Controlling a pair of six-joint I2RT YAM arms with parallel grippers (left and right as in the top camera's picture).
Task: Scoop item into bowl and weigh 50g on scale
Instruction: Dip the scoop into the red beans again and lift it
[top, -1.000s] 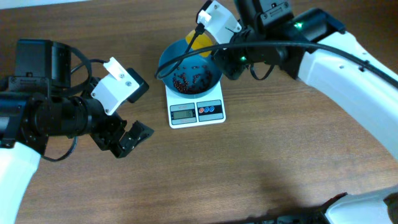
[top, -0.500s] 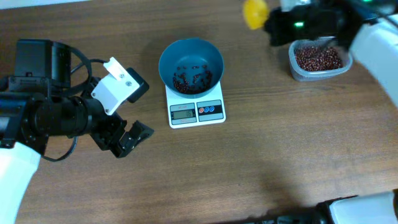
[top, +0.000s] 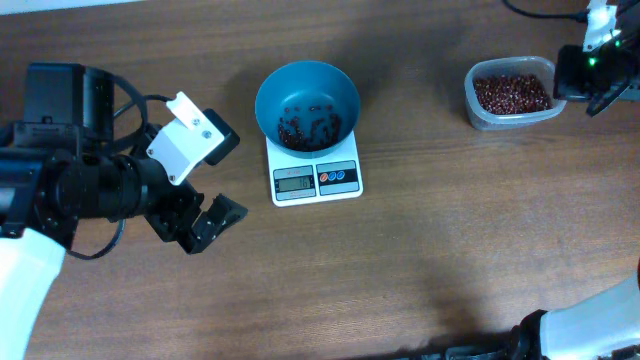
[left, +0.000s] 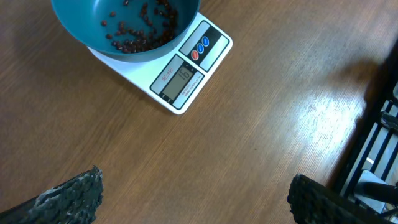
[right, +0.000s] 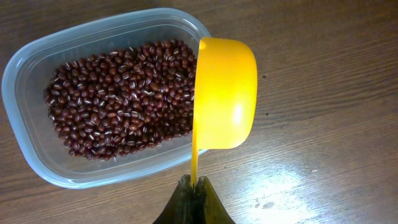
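The teal bowl (top: 307, 104) stands on the white scale (top: 316, 178) and holds a thin layer of red-brown beans (top: 307, 128); both also show in the left wrist view, bowl (left: 81, 25) and scale (left: 186, 71), whose display reads about 16. A clear tub (top: 512, 95) at the far right holds the bean heap (right: 118, 99). My right gripper (right: 194, 186) is shut on the handle of a yellow scoop (right: 225, 93), held on its side over the tub's right edge (right: 25, 74). My left gripper (top: 205, 222) is open and empty, left of the scale.
A dark rack or frame (left: 379, 143) stands past the table edge in the left wrist view. Bare wooden tabletop (top: 400, 270) lies in front of the scale.
My right arm has swung from above the bowl to the far right, carrying the yellow scoop over the tub. The left arm has not moved.
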